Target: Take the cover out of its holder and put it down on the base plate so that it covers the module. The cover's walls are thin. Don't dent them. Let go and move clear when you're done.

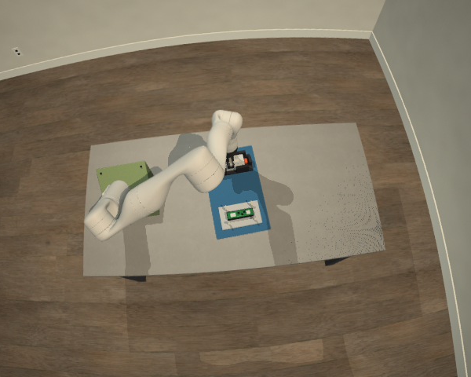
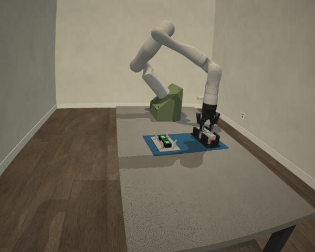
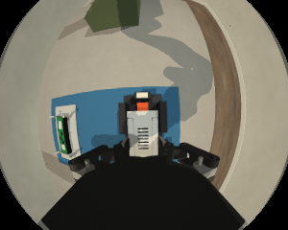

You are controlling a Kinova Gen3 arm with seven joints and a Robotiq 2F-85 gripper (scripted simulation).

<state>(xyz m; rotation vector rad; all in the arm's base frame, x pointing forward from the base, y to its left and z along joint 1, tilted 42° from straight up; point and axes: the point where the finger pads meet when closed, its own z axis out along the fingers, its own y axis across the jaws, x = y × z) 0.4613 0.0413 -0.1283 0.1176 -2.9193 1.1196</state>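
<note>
Cover removal takes place on a wide grey surface [image 2: 206, 195] standing on a dark wooden floor, with the white seven-joint arm [image 2: 185, 51] rising from an olive-green angular pedestal [image 2: 167, 104] at the far end and bending over to point straight down. A flat blue rectangular mat [image 1: 238, 195] lies near the middle of the surface and carries two fixtures set well apart. Toward one end sits the pale grey base plate [image 1: 240, 214] with thin upright posts at its corners, and on it lies the small green rectangular module [image 1: 239, 213], uncovered. At the other end of the mat is the black blocky holder [image 2: 206, 138], and resting in it is the light grey thin-walled box-shaped cover [image 3: 142, 133], which shows a small orange patch at one end. The black two-fingered pincer [image 2: 207, 125] hangs vertically over the holder, its fingers reaching down on either side of the cover and open, not gripping its walls, while the cover remains seated in the holder.
</note>
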